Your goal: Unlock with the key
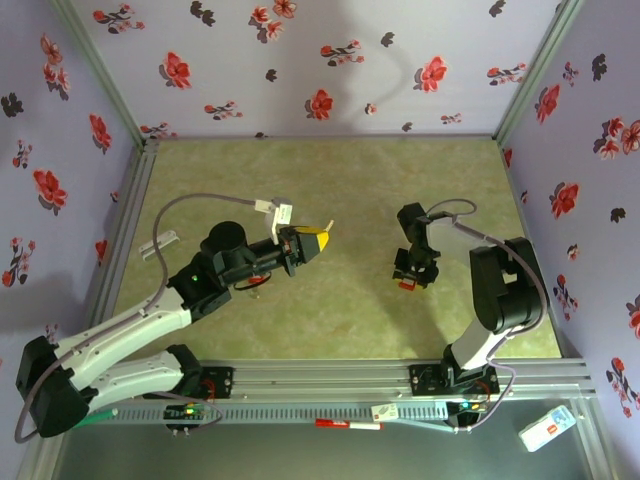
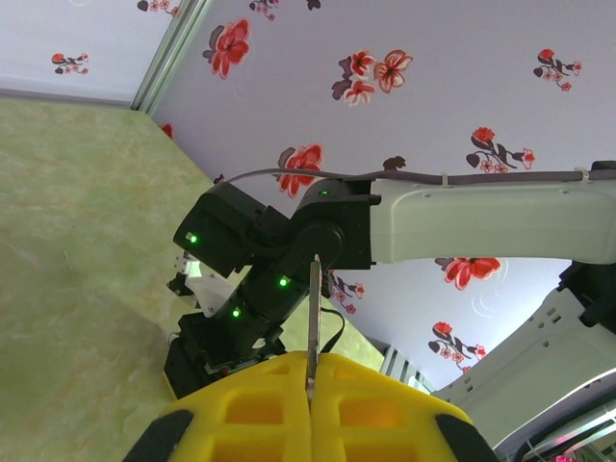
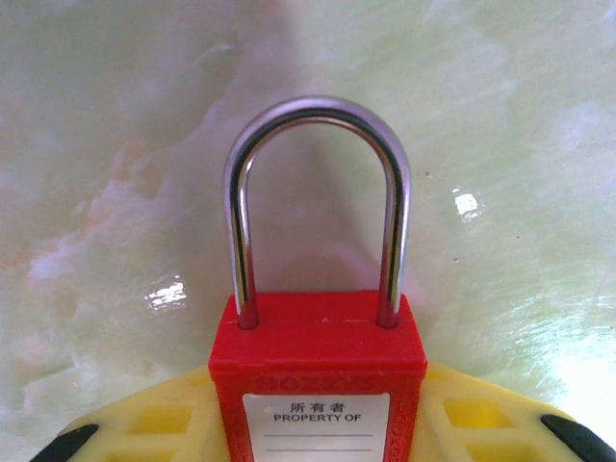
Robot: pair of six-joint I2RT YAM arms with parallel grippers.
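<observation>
1. Left gripper (image 2: 310, 380) is seen clamped on the key (image 2: 314, 308): its yellow fingers (image 2: 385, 414) are pressed together, and the thin metal blade rises from the seam between them, while the key's head is hidden inside the grip.
2. From above, the left gripper (image 1: 320, 236) is held over the green table (image 1: 330, 310), left of centre, with its tip turned toward the right arm (image 1: 500, 290). The key can just be made out there.
3. The right gripper (image 3: 318, 414) is closed on a red padlock (image 3: 318, 351), which is gripped by its body.
4. The padlock's steel shackle (image 3: 313, 106) is seated in the body by both legs, its arch is held roughly level over the table, and a white label (image 3: 318, 419) printed "PROPERTY OF" is carried on the body.
5. From above, the right gripper (image 1: 412, 272) and the red padlock (image 1: 405, 285) are found right of centre, well apart from the left gripper, so key and padlock are not touching.
6. Beyond the blade, the right arm is framed against a flowered wall (image 2: 433, 77).
</observation>
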